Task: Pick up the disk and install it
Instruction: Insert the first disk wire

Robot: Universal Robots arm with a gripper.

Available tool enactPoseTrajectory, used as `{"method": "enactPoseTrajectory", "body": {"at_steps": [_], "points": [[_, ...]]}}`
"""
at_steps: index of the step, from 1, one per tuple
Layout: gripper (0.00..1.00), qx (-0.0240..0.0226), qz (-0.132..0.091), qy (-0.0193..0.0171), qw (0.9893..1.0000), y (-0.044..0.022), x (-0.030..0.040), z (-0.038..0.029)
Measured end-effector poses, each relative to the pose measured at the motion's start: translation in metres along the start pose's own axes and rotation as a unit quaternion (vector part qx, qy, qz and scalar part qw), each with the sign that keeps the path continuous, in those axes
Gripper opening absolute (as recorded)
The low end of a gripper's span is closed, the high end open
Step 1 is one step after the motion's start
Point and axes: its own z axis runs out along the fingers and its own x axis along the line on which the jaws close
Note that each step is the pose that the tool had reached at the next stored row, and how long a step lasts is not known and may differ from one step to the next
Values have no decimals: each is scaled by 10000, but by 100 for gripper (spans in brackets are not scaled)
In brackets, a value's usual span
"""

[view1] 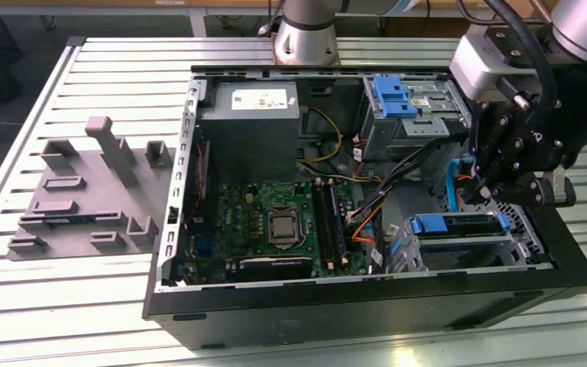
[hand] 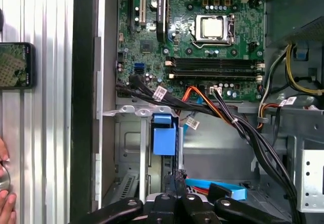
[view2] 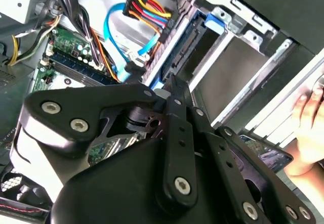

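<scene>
1. Over the drive cage at about four o'clock in the open computer case (view1: pixel 375 302), the claw (view1: pixel 480 191) hangs just above the bay, tilted down toward it.
2. I judge the task to be near its end. The disk (view1: pixel 455 225) sits inside the cage with its blue rail facing up, not out on the table or in the claw. Whether it is pushed fully home I can't tell from here.
3. In the first wrist view the disk's blue tab (hand: pixel 164 134) stands in the bay slot, just ahead of the claw (hand: pixel 175 181) and apart from it by a small gap.
4. The fingers look drawn together in both wrist views, with nothing between them, so I read the claw (view2: pixel 172 85) as closed and empty.
5. From the claw, the disk lies toward seven o'clock in the exterior view, close below the fingertips.
6. A bare blue bracket (view1: pixel 390 95) sits in the upper cage at about one o'clock in the case; it isn't the disk.
7. A person's hand (view2: pixel 309 128) rests outside the case wall.
</scene>
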Motion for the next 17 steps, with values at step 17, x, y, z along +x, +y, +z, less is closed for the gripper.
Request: {"method": "enactPoseTrajectory", "body": {"at_steps": [17], "points": [[11, -1, 0, 0, 10000, -133, -152, 22]]}}
